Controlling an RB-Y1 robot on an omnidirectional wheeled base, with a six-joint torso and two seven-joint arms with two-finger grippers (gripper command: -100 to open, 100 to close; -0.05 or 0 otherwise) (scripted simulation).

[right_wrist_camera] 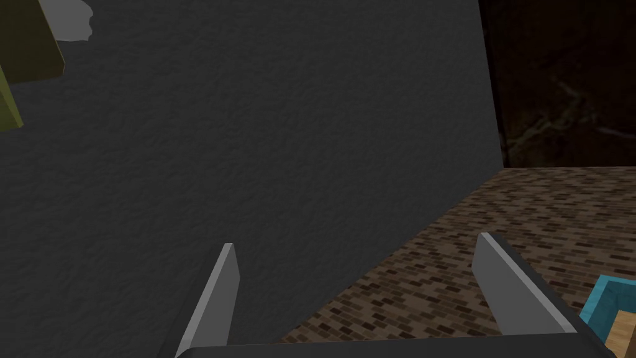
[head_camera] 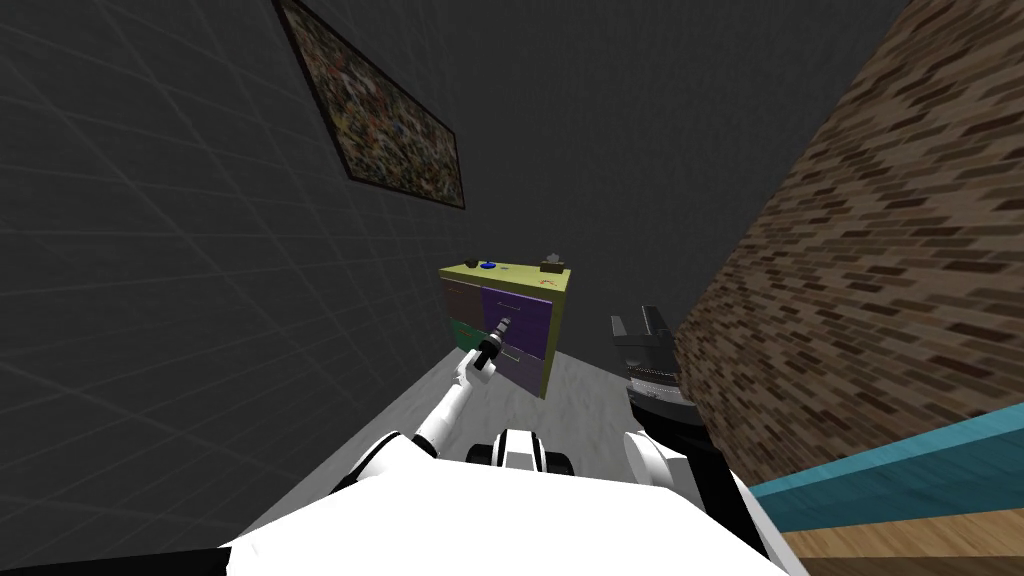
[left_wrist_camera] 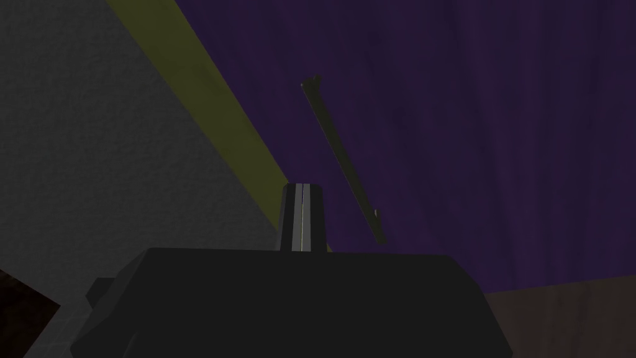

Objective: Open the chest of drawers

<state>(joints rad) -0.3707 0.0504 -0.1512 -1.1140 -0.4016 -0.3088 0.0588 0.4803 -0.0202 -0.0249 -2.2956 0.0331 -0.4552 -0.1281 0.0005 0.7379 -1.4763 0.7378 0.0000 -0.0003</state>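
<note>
Gotta spread the left gripper first, since it's pinched shut on nothing, then nudge it sideways onto the thin handle just beside its tips on the purple drawer of the chest of drawers dead ahead, pull straight back, and leave the right gripper, wide open and empty, out of it.

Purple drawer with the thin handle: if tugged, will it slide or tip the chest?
Probably slides: the purple drawer is a flat front in a chest of drawers standing on the floor, so tipping seems unlikely. Its handle is a thin bar, likely stiff but hard to hook for the shut left gripper.
</note>
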